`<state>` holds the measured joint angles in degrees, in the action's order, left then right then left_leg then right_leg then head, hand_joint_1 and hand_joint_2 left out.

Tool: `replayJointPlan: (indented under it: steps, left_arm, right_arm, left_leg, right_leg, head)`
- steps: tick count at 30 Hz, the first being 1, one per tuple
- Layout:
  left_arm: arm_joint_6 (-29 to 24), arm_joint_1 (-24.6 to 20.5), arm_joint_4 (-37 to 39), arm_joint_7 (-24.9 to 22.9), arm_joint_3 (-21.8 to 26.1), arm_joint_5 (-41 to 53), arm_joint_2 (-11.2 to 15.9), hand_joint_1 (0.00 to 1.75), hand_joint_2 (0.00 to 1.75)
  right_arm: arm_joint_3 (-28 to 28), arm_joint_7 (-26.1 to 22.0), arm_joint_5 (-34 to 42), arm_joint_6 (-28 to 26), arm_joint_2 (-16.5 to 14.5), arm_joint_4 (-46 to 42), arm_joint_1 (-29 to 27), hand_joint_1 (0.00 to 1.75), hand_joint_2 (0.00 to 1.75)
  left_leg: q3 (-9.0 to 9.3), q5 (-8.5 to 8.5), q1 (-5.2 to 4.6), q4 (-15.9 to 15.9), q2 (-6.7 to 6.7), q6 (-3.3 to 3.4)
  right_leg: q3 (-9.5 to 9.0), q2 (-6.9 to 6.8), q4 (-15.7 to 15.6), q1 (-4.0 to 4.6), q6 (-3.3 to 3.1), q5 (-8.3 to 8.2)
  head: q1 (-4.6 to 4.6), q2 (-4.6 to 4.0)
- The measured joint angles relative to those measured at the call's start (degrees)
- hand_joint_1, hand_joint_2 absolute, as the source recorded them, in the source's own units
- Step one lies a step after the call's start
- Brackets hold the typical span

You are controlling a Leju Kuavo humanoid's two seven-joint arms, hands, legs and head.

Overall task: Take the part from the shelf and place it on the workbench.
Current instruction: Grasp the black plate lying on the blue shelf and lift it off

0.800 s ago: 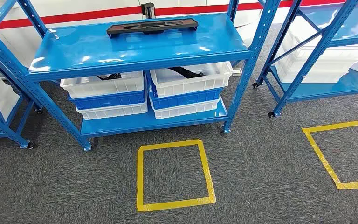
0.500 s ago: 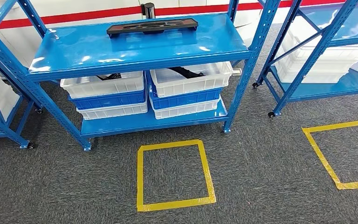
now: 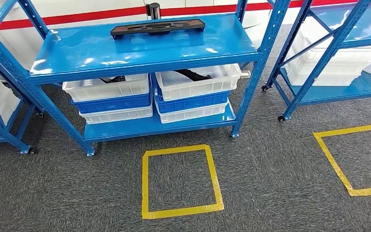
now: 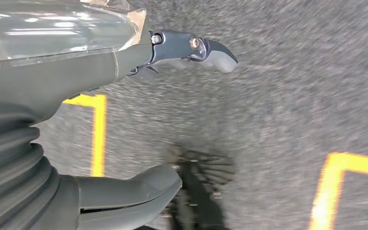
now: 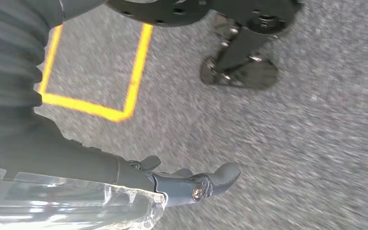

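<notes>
The shelf (image 3: 140,48) was seen ahead, the part (image 3: 157,27) laid lengthwise across its top at the back, well apart from both hands. The left hand (image 4: 124,120) and right hand (image 5: 139,187) were hung over carpet, fingers apart, nothing held; neither could be judged nearer.

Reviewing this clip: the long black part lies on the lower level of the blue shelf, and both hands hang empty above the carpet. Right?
Not quite. In the head view the black part lies on the top level of the blue shelf, above the bins. The left hand and right hand are empty above the carpet.
</notes>
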<state>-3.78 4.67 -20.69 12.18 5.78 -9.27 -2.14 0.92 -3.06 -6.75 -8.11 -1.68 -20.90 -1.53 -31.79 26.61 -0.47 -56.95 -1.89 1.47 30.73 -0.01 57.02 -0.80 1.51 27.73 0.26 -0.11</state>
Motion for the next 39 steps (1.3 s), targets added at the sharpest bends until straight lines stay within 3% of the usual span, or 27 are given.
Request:
replayJointPlan:
  steps: [5, 7, 8, 9, 11, 12, 21, 31, 38, 39]
  left_arm:
    - [-1.45, -2.0, 1.52, 6.07, 2.23, -3.69, -1.02, 0.0, 1.75]
    - [-1.94, -2.94, 2.2, 8.56, 2.94, -4.91, -1.38, 0.0, 1.75]
    - [-2.14, -3.48, 2.61, 9.84, 3.31, -5.5, -1.59, 0.0, 1.31]
    - [-2.3, -4.0, 3.01, 10.89, 3.63, -5.96, -1.75, 0.0, 1.31]
    - [-2.68, -5.0, 3.75, 12.88, 4.11, -6.73, -2.08, 0.0, 1.31]
    - [-2.87, -5.44, 4.0, 13.79, 4.19, -6.95, -2.22, 0.0, 1.75]
    - [-3.23, -9.24, 5.64, 17.41, 4.16, -5.3, -3.21, 0.0, 1.75]
    - [-1.76, -12.23, 5.85, 14.55, 2.55, -0.49, -3.52, 0.0, 1.75]
    - [-0.86, -13.65, 5.85, 12.78, 0.82, 2.95, -3.53, 0.0, 1.75]
    - [-0.67, -13.85, 5.85, 12.43, 0.49, 3.62, -3.52, 0.0, 1.31]
  right_arm:
    - [1.01, -1.46, -3.8, -4.36, -1.42, 1.11, 3.34, 0.0, 1.75]
    - [1.58, -1.93, -5.61, -6.03, -2.02, 1.63, 5.1, 0.0, 0.87]
    - [1.92, -2.18, -6.61, -6.82, -2.34, 1.95, 6.11, 0.0, 0.87]
    - [2.22, -2.4, -7.5, -7.44, -2.57, 2.27, 7.07, 0.0, 0.87]
    - [2.87, -2.73, -9.4, -8.43, -2.99, 2.85, 8.99, 0.0, 1.75]
    - [3.19, -2.81, -10.44, -8.86, -3.16, 3.06, 9.9, 0.0, 1.75]
    - [6.27, -6.16, -19.4, -11.81, -4.34, 4.11, 17.98, 0.0, 1.75]
    - [8.29, -18.98, -24.12, -14.83, -5.96, 1.0, 27.32, 0.0, 1.75]
    - [10.42, -18.92, -29.79, -15.82, -5.73, -8.92, 29.51, 0.0, 1.75]
    - [10.67, -18.5, -30.92, -15.94, -5.48, -11.08, 29.26, 0.0, 1.75]
  left_leg:
    - [-0.04, -0.06, 0.0, -0.02, 0.0, 0.03]
    - [-0.05, -0.07, 0.0, -0.02, 0.0, 0.03]
    - [-0.04, -0.07, 0.0, -0.02, 0.0, 0.02]
    - [-0.04, -0.08, 0.0, -0.02, 0.01, 0.02]
    - [-0.02, -0.11, 0.0, -0.02, 0.01, 0.01]
    - [-0.02, -0.12, 0.0, -0.02, 0.0, 0.0]
    - [-0.03, -0.19, -0.01, -0.06, 0.01, -0.01]
    - [-0.08, -0.24, -0.01, -0.07, 0.02, -0.02]
    - [-0.09, -0.25, -0.02, -0.09, 0.01, -0.04]
    - [-0.11, -0.25, -0.02, -0.1, 0.01, -0.04]
  right_leg:
    - [-0.07, 0.0, 0.01, 0.0, 0.01, -0.02]
    - [-0.07, 0.0, 0.01, 0.0, 0.01, -0.02]
    - [-0.07, 0.0, 0.01, 0.0, 0.01, -0.03]
    - [-0.07, 0.0, 0.01, 0.0, 0.01, -0.03]
    - [-0.08, 0.0, 0.01, 0.0, 0.01, -0.04]
    - [-0.08, 0.0, 0.01, 0.0, 0.02, -0.04]
    - [-0.09, 0.01, 0.02, -0.03, 0.03, -0.07]
    - [-0.06, 0.02, 0.05, -0.04, 0.04, -0.08]
    - [-0.03, 0.02, 0.05, -0.06, 0.04, -0.08]
    - [-0.02, 0.02, 0.05, -0.08, 0.04, -0.08]
  head:
    - [0.0, 0.0]
    - [0.01, 0.0]
    - [0.01, 0.0]
    - [0.01, 0.0]
    - [0.0, 0.0]
    - [0.0, 0.0]
    - [0.01, 0.0]
    - [0.0, 0.0]
    - [0.0, 0.0]
    - [0.0, 0.0]
